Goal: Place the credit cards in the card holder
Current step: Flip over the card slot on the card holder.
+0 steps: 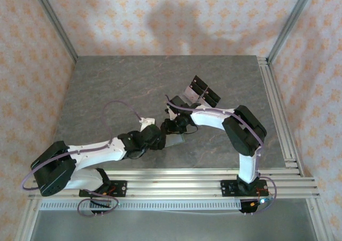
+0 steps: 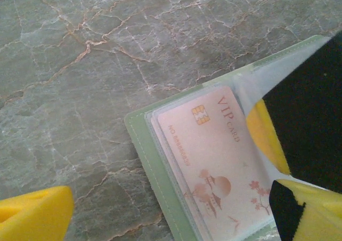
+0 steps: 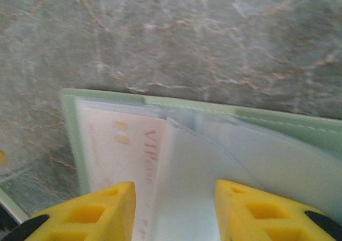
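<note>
The card holder (image 2: 140,144) lies open on the stone table, a sage-green wallet with clear sleeves. A pale pink credit card (image 2: 214,161) marked VIP sits inside a sleeve, chip end toward the wallet's edge. My left gripper (image 2: 171,217) is open wide and straddles the wallet's corner, with nothing between its fingers. My right gripper (image 3: 175,214) stands part open over the wallet (image 3: 267,121), a clear sleeve leaf lying beneath the gap, the card (image 3: 117,150) to its left. One of its yellow fingers (image 2: 265,137) rests on the sleeves. From above, both grippers meet at the wallet (image 1: 176,140).
A clear plastic stand with black panels (image 1: 199,91) stands behind the wallet at mid-table. Patterned walls close in the table on three sides, and aluminium rails (image 1: 278,107) run along the right and near edges.
</note>
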